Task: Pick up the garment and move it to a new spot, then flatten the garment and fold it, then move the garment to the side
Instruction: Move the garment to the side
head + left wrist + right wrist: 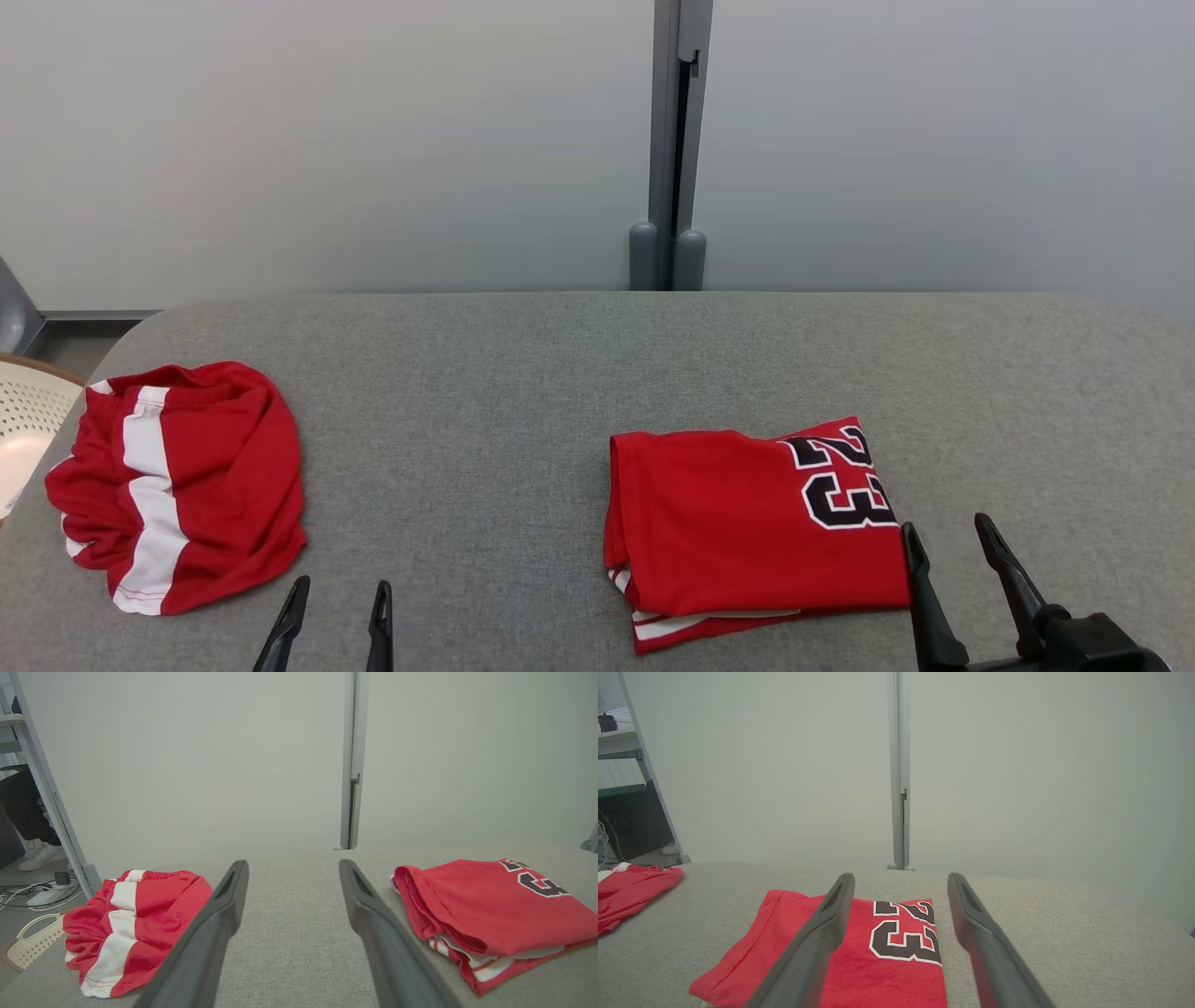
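Folded at lower right of table (pixel 523 392): red jersey (pixel 738 532), apparently finished. Heaped lower left: red shorts (pixel 187 485), probably next. Spread, empty: left end effector (pixel 342 585), right end effector (pixel 945 525).

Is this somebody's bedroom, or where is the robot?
Probably a lab or test room, not a bedroom: a grey fabric-covered table stands against plain partition panels, with a metal rack and loose floor cables beside it.

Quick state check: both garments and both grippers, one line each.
Jersey: folded, flat on the table, not gripped.
Shorts: crumpled, unfolded, near the table's left edge.
Left gripper: open, empty.
Right gripper: open, empty, by the jersey's right edge.
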